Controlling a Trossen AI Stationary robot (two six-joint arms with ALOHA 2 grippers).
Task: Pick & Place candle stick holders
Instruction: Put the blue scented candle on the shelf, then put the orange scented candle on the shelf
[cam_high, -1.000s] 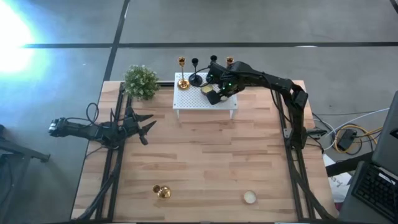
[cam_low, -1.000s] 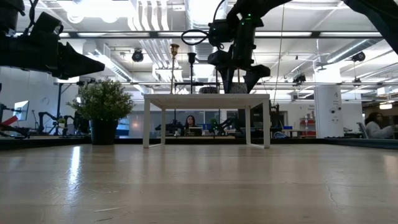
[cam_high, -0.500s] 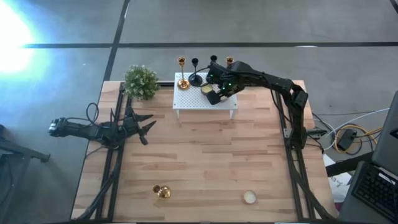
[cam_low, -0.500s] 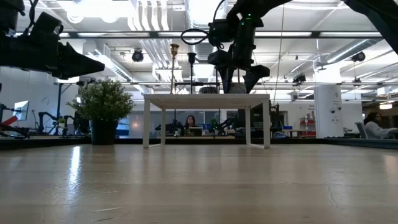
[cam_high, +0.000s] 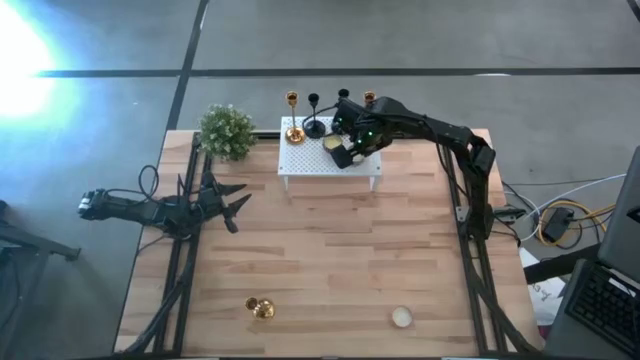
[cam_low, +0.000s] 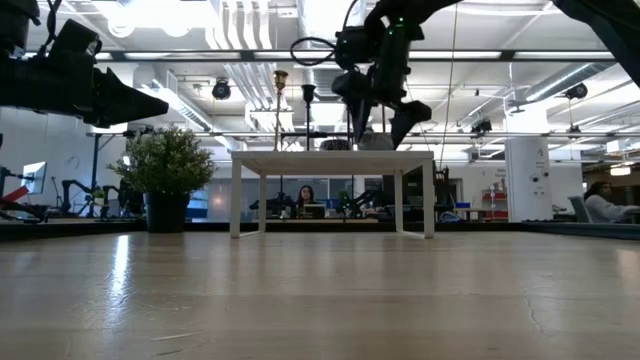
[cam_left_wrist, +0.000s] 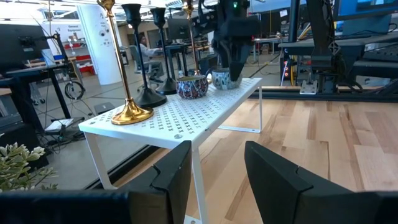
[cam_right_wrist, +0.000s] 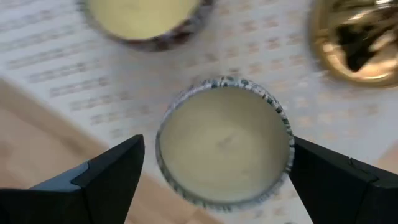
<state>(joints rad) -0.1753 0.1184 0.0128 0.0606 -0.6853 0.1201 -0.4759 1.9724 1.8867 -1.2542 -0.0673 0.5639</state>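
A: Progress? 4 candle stick holders (cam_high: 293, 128) stand on the white rack (cam_high: 310, 160).

B: Right end effector (cam_right_wrist: 214, 163) gapes above a candle tin (cam_right_wrist: 222, 148); 1 gold holder (cam_high: 261, 308) remains on the surface (cam_high: 330, 260). Left end effector (cam_high: 232, 205) idles part-open, empty.

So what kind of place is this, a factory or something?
More likely a robotics lab or open workshop: bare ceiling pipes, people at desks with screens behind the wooden table, and more robot arm rigs beyond the white rack.

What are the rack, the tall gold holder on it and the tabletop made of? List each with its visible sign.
Rack: likely painted metal; thin white sheet, punched holes.
Gold holder: looks like polished metal; mirror-like shine.
Tabletop: wood; pale joined planks with grain.
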